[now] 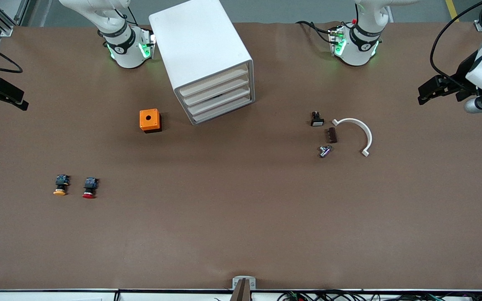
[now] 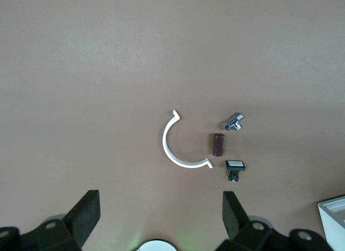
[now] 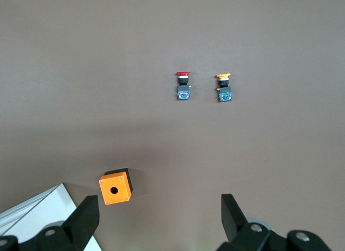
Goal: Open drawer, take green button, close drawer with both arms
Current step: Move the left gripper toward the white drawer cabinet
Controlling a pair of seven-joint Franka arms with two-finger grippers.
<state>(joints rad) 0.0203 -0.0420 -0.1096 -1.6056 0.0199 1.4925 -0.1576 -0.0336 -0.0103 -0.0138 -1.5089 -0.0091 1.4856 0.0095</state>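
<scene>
The white drawer cabinet (image 1: 201,54) stands at the robots' side of the table, and its stacked drawers (image 1: 218,97) are all shut. The green-capped button is hidden. My left gripper (image 1: 428,93) waits open and empty, high over the left arm's end of the table; its wrist view (image 2: 160,208) shows bare table between the fingers. My right gripper (image 1: 13,99) waits open and empty over the right arm's end; its wrist view (image 3: 160,208) shows a cabinet corner (image 3: 38,218).
An orange box (image 1: 149,120) sits beside the cabinet. A yellow-capped button (image 1: 60,184) and a red-capped one (image 1: 90,187) lie nearer the front camera. Toward the left arm's end lie a white curved piece (image 1: 368,136), a brown block (image 1: 332,135), a metal fitting (image 1: 325,151) and a white-capped switch (image 1: 317,120).
</scene>
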